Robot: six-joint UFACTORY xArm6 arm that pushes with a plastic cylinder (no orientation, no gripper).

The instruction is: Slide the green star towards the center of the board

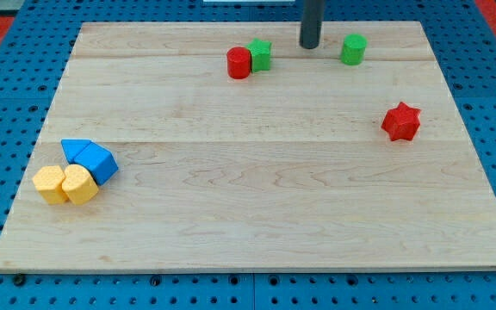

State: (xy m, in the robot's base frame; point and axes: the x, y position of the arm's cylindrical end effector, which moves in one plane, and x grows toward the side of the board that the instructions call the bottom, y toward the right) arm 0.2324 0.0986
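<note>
Green star [261, 53] just left of my tip [309, 46] (a bare rod, holding nothing), touching red cylinder [239, 63]

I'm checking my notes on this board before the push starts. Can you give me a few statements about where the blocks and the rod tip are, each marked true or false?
1. The green star touches the red cylinder. True.
2. My tip rests against the red star. False: it stands near the view's top, between the green star and the green cylinder, touching neither.
3. The two yellow blocks lie at the view's lower left, beside the blue blocks. True.
4. The green star sits at the board's centre. False: it is near the top edge.
</note>
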